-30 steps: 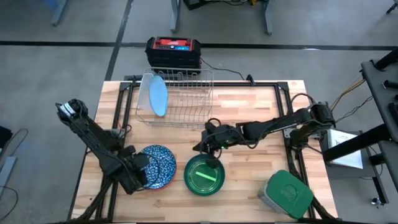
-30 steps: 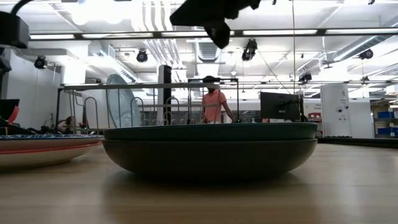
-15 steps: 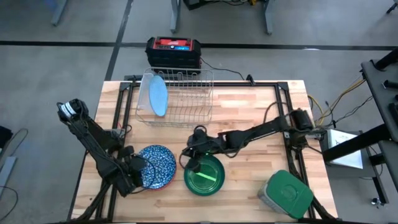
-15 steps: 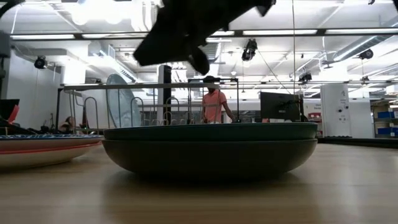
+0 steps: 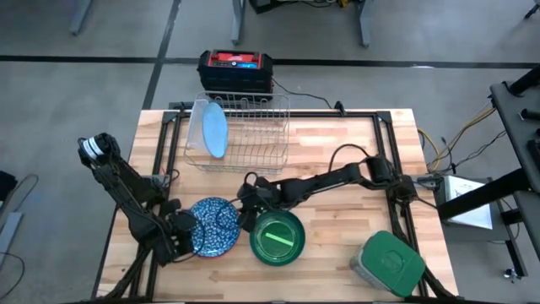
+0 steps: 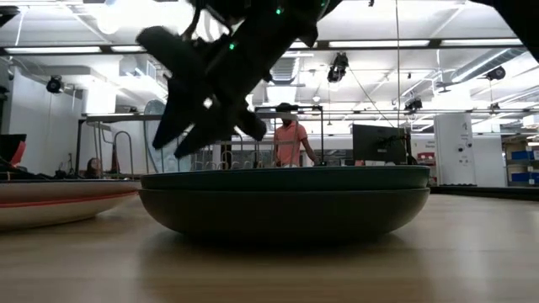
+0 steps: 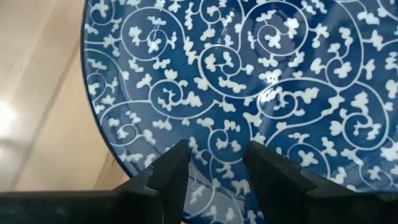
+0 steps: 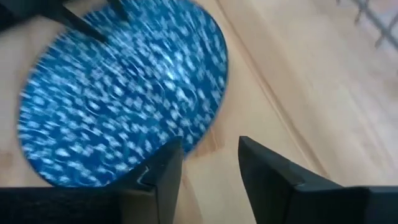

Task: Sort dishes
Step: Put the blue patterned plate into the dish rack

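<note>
While both arms converge on the blue patterned plate (image 5: 213, 226), which lies flat on another, red-rimmed plate just beside the dark green bowl (image 5: 277, 237), we judge the step in hand to be picking that plate up for sorting. Our left hand (image 5: 182, 230) sits low at the plate's near-left rim, its two fingers (image 7: 171, 174) parted with the rim's edge between them, not yet clenched on it as far as we can see. Our right hand (image 5: 246, 205) reaches across from the right side of the counter, arm stretched long and low, fingers (image 8: 163, 168) released and empty, hovering beside the plate's far-right edge, between plate and bowl. A light blue plate (image 5: 213, 131) already stands upright in the wire rack (image 5: 245, 135). Next, we think, one hand must close on the rim and tip the plate up so it can go toward the rack.
</note>
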Controlling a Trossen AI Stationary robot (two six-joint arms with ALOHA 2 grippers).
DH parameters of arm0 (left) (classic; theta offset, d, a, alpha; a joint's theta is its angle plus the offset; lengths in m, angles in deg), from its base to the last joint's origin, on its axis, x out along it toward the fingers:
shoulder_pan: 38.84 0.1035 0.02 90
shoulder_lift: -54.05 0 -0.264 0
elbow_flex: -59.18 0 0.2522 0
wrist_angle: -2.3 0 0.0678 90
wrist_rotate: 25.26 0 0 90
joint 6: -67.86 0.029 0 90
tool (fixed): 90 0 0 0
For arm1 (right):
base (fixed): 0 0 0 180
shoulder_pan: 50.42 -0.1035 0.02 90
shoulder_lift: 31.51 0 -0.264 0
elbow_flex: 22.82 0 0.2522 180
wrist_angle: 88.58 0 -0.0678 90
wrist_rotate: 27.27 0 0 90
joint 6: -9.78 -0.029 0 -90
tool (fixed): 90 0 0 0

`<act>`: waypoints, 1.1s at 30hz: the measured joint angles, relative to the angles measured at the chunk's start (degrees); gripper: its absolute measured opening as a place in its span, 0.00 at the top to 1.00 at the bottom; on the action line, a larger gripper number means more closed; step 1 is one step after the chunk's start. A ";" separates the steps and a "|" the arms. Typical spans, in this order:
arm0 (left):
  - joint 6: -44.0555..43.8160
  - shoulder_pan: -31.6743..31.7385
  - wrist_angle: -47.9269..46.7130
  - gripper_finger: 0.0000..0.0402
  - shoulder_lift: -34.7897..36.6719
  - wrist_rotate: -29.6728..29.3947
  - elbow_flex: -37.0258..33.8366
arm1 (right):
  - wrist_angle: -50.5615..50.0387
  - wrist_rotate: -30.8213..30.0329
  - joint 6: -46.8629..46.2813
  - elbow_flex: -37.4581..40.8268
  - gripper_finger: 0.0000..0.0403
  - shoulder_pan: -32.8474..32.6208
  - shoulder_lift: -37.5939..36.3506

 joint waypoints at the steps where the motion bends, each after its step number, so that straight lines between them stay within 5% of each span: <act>1: -0.67 0.00 0.27 0.62 0.00 -0.14 -0.15 | -0.79 0.01 -0.39 -0.51 0.61 0.00 0.54; 19: -5.01 0.00 8.96 0.71 -6.65 -11.70 -1.12 | -0.75 6.68 -3.95 -0.70 0.43 1.96 1.29; 33: -9.25 -0.20 9.78 0.71 -15.69 -19.43 1.29 | -1.31 8.59 -4.45 -0.92 0.43 2.45 3.25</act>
